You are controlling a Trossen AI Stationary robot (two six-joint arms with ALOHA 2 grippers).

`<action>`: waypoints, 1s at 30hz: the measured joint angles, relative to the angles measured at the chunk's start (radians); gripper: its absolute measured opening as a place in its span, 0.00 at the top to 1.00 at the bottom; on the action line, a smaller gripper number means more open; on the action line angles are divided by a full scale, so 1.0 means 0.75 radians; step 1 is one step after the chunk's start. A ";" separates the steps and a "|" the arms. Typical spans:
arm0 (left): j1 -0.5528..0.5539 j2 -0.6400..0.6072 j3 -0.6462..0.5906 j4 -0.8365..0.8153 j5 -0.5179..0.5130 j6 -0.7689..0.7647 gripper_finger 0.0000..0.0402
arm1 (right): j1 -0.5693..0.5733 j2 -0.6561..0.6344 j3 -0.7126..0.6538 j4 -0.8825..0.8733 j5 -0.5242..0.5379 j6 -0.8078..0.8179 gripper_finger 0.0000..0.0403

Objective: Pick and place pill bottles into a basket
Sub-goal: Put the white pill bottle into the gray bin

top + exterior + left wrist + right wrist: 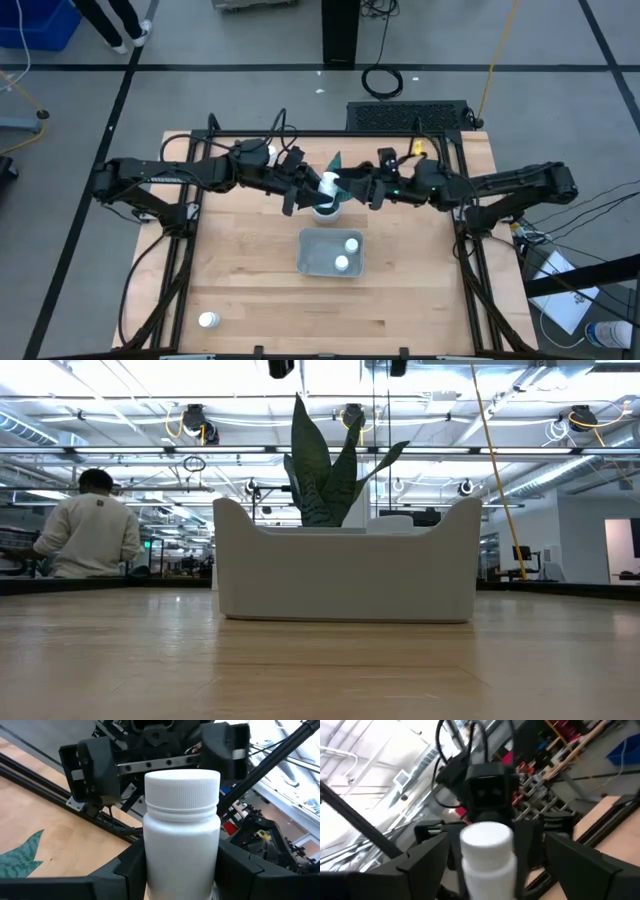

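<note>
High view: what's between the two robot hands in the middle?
A white pill bottle, gripped by the left hand, with the open right hand facing it, above the plant pot. The high view shows it.

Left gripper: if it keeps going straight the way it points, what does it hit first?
Likely the right gripper, facing it just past the pill bottle that the left gripper holds. The gap between them is hard to judge.

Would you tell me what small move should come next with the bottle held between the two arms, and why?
Probably the right gripper should close on the pill bottle, because the left gripper grips its body while the right one's fingers stand open on either side. The basket, holding two bottles, lies nearer the table's front.
</note>
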 joint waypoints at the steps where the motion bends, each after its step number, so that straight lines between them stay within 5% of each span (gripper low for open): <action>1: 0.000 0.000 0.000 -0.007 0.000 0.001 0.53 | 0.000 0.015 0.021 0.001 -0.017 -0.001 0.21; 19: -0.004 0.000 0.000 -0.010 0.001 0.012 0.53 | -0.016 0.104 0.087 0.011 -0.108 0.010 0.32; 30: -0.004 -0.001 0.000 -0.008 0.001 -0.027 0.53 | -0.043 0.105 0.087 0.004 -0.195 -0.039 0.63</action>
